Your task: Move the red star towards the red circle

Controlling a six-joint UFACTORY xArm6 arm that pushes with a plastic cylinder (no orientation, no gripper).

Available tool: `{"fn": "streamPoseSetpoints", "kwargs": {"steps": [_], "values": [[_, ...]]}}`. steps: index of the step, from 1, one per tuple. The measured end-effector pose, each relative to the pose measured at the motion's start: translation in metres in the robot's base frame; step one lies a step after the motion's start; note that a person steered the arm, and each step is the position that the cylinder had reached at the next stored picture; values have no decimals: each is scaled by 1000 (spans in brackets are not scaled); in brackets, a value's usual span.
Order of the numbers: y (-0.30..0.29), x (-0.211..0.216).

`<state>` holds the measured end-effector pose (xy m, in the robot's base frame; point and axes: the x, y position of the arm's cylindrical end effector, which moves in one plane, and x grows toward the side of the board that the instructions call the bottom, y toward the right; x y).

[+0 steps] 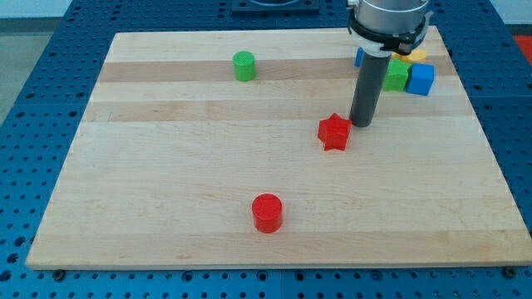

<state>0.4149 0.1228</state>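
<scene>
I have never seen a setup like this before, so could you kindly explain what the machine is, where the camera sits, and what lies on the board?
It is a robot arm ending in a dark rod; it grips nothing, only pushes. My tip rests just to the view's right of the red star, toward the top. One camera looks down at the wooden board from its near edge. A red circle lies toward the bottom, a green cylinder near the top, and green, blue and yellow blocks cluster at top right.

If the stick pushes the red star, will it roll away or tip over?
Probably neither. The red star looks low and flat-bottomed, so it should slide on the smooth wooden board. Its points might make it spin, since my tip sits off to its upper right.
</scene>
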Motion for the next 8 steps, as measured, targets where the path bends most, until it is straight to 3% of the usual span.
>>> {"fn": "streamPoseSetpoints", "kwargs": {"steps": [3, 4, 6, 8], "values": [[-18, 20], [-39, 65], [-55, 72], [-56, 43]]}}
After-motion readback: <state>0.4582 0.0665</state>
